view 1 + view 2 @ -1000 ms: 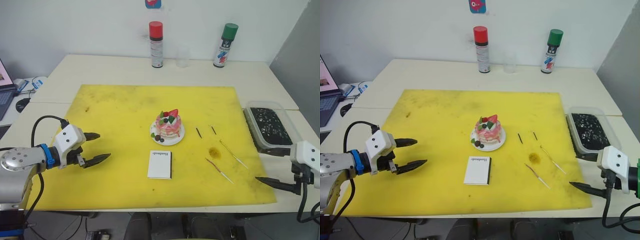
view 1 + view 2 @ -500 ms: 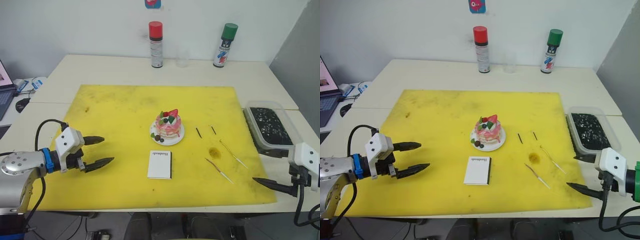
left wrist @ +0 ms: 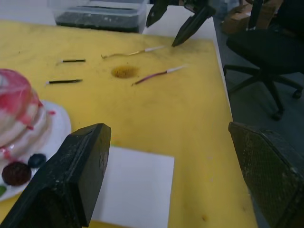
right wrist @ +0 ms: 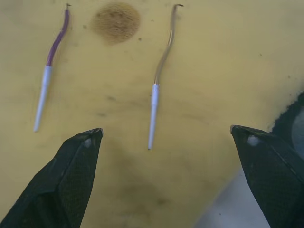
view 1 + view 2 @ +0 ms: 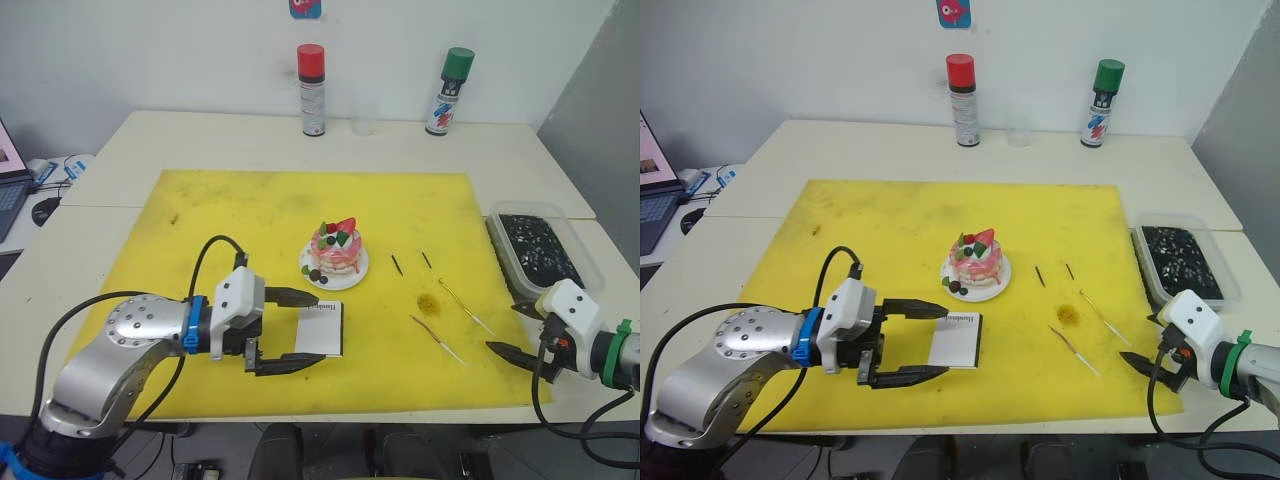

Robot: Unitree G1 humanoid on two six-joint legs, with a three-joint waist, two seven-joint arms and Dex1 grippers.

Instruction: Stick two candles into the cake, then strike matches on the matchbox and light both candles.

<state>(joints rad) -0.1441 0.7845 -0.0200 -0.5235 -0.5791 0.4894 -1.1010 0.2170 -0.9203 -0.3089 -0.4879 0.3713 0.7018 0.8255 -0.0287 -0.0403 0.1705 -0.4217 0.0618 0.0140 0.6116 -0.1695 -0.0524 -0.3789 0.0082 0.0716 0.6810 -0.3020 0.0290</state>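
Yellow mat [image 5: 250, 215] covers the desk [image 5: 200, 135]. Cake [image 5: 337, 250] sits just beyond the left gripper [image 5: 298, 328], a bit to its right; soft cream, so push candles in gently. Matchbox [image 5: 321, 328] lies flat betw. the left gripper's wide-open fingers, not yet clamped; prob. light and stiff, take by long edges. Right gripper [image 4: 166, 137] also spread wide, empty, hovering w/ the candles [image 4: 161, 61] right ahead, one centred betw. its tips; thin, light, bendy, likely slippery, so pinch mid-length. Matches [image 5: 398, 265] lie farther off toward the cake; tiny, snap easily.
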